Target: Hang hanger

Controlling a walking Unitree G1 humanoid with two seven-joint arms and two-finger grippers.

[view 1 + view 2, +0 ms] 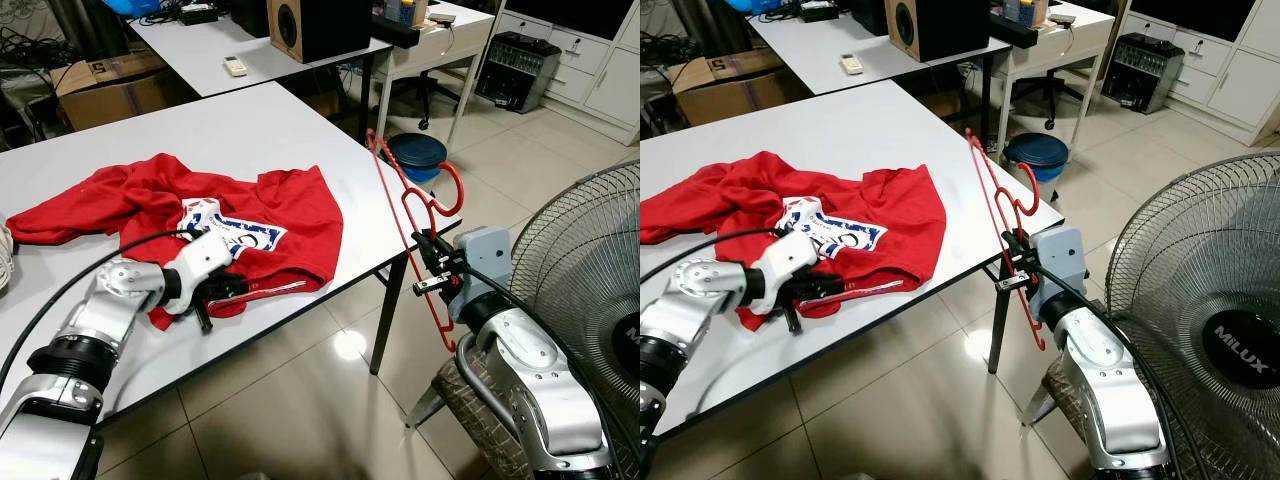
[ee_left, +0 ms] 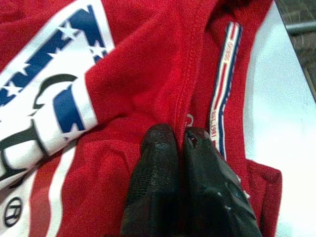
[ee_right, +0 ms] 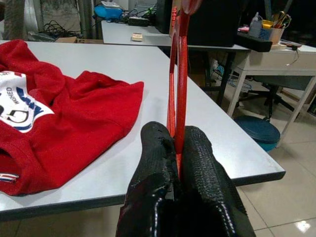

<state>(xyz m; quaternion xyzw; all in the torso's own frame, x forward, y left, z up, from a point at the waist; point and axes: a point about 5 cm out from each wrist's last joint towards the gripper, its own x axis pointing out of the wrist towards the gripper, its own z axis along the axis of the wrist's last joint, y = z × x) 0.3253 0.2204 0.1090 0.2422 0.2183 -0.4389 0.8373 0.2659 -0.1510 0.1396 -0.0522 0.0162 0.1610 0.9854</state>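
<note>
From the left eye view, a red T-shirt lies crumpled on a white table. It has a white and blue print on it. The left gripper rests on the near edge of the shirt, close to the table's front edge. The right gripper is off the table's right corner, out over the tiled floor. It is pinched tight on a red hanger. The hanger stands almost upright, with its hook (the curly bit) next to the table corner. A big fan stands at the right. A blue round thing, maybe a stool, sits on the floor beyond the table. A black speaker stands on another table farther back.

The right eye view shows the same scene. The fan carries the word MILUX on its middle.

In the left wrist view, the two black fingers are pressed together on the red cloth, beside a seam. A striped ribbon of red, white and blue runs along the shirt's edge just next to them.

In the right wrist view, the black fingers squeeze the thin red hanger bar between them. The bar goes straight up from the fingers. The shirt lies on the table off to one side, apart from the hanger.
</note>
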